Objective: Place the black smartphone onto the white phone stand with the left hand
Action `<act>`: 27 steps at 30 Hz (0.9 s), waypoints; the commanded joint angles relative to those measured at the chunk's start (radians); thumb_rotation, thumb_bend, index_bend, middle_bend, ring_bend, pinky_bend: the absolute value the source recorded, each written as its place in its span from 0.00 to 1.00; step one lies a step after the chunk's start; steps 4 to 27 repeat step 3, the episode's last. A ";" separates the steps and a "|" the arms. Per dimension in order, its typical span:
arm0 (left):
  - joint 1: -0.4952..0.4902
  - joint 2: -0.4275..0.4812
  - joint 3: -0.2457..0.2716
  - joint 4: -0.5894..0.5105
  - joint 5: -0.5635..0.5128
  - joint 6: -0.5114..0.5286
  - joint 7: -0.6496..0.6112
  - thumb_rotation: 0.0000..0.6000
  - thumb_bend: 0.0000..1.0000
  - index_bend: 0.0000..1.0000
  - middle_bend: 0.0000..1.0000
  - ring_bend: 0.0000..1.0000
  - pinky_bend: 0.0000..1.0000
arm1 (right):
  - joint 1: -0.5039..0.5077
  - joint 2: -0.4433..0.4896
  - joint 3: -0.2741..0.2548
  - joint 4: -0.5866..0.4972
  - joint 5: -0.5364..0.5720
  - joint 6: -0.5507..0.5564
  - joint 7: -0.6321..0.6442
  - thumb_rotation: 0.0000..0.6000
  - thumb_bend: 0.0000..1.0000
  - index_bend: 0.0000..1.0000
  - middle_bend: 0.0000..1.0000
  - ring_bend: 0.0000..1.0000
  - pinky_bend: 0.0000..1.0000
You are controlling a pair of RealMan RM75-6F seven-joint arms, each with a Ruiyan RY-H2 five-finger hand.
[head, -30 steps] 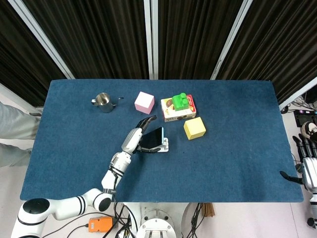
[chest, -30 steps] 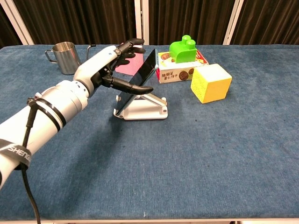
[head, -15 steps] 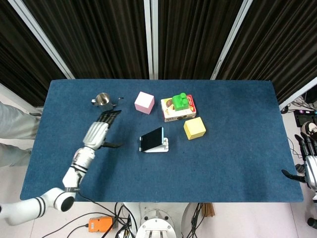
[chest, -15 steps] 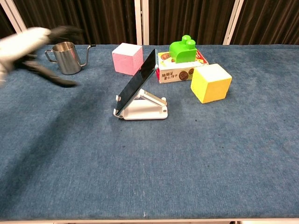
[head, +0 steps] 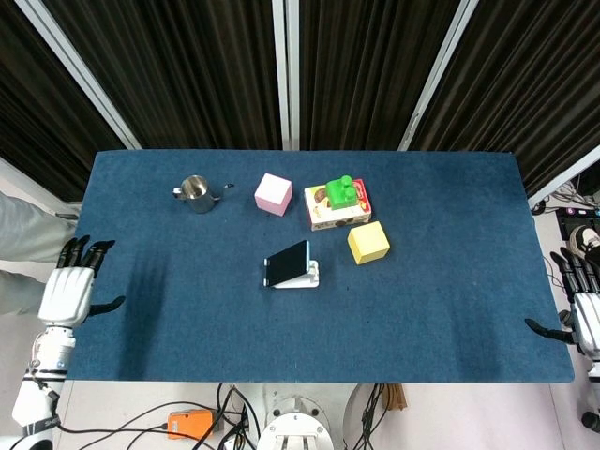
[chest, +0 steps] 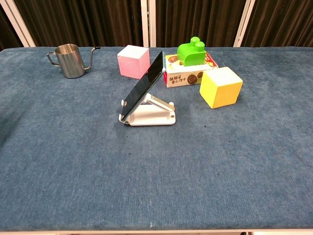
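the black smartphone [chest: 145,86] leans tilted on the white phone stand [chest: 152,113] at mid-table. the left hand [head: 67,292] hangs past the table's left edge, fingers spread, empty; the right hand [head: 583,317] seems likewise released, partly cropped.

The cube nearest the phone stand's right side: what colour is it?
Yellow. The cube shows best in the chest view, beside the white phone stand.

Centre: we find the smartphone [chest: 145,86] leaning on the phone stand [chest: 152,114].
Behind: kettle [chest: 68,60] leftmost, cube [chest: 133,61], then box [chest: 188,75] carrying a toy [chest: 190,51].
Right: block [chest: 220,86] before the box.
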 commanded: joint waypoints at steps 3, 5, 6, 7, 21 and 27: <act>0.107 0.014 0.046 0.023 0.067 0.134 -0.025 1.00 0.07 0.15 0.17 0.05 0.03 | 0.015 0.000 -0.001 -0.030 -0.022 0.000 -0.019 1.00 0.13 0.01 0.04 0.00 0.06; 0.107 0.014 0.046 0.023 0.067 0.134 -0.025 1.00 0.07 0.15 0.17 0.05 0.03 | 0.015 0.000 -0.001 -0.030 -0.022 0.000 -0.019 1.00 0.13 0.01 0.04 0.00 0.06; 0.107 0.014 0.046 0.023 0.067 0.134 -0.025 1.00 0.07 0.15 0.17 0.05 0.03 | 0.015 0.000 -0.001 -0.030 -0.022 0.000 -0.019 1.00 0.13 0.01 0.04 0.00 0.06; 0.107 0.014 0.046 0.023 0.067 0.134 -0.025 1.00 0.07 0.15 0.17 0.05 0.03 | 0.015 0.000 -0.001 -0.030 -0.022 0.000 -0.019 1.00 0.13 0.01 0.04 0.00 0.06; 0.107 0.014 0.046 0.023 0.067 0.134 -0.025 1.00 0.07 0.15 0.17 0.05 0.03 | 0.015 0.000 -0.001 -0.030 -0.022 0.000 -0.019 1.00 0.13 0.01 0.04 0.00 0.06; 0.107 0.014 0.046 0.023 0.067 0.134 -0.025 1.00 0.07 0.15 0.17 0.05 0.03 | 0.015 0.000 -0.001 -0.030 -0.022 0.000 -0.019 1.00 0.13 0.01 0.04 0.00 0.06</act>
